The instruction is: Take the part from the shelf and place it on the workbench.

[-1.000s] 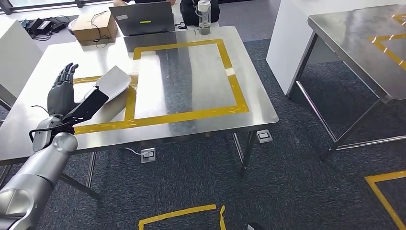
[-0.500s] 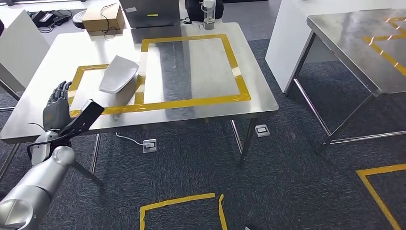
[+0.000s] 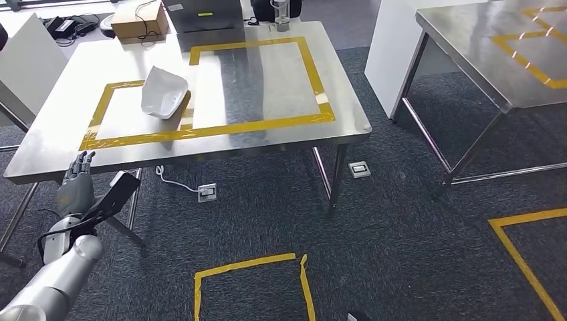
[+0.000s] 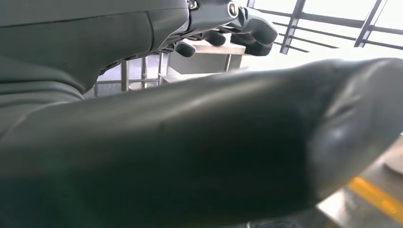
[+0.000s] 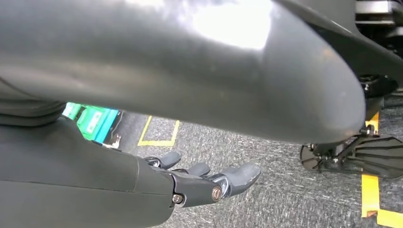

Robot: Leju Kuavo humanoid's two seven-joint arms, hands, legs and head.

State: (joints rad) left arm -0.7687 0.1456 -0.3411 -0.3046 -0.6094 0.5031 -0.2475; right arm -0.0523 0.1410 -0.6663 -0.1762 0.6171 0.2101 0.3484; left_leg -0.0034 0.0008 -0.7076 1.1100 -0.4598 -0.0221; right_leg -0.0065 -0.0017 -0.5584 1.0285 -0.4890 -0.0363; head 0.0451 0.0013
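Now one part point(image 3: 163, 91) on workbench point(image 3: 267, 80); left robot hand point(image 3: 75, 189), right robot hand point(image 5: 209, 183) both released.

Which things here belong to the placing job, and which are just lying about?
Job: white part; workbench; left hand.
Lying about: cardboard box; laptop; water bottle; second table; floor sockets.
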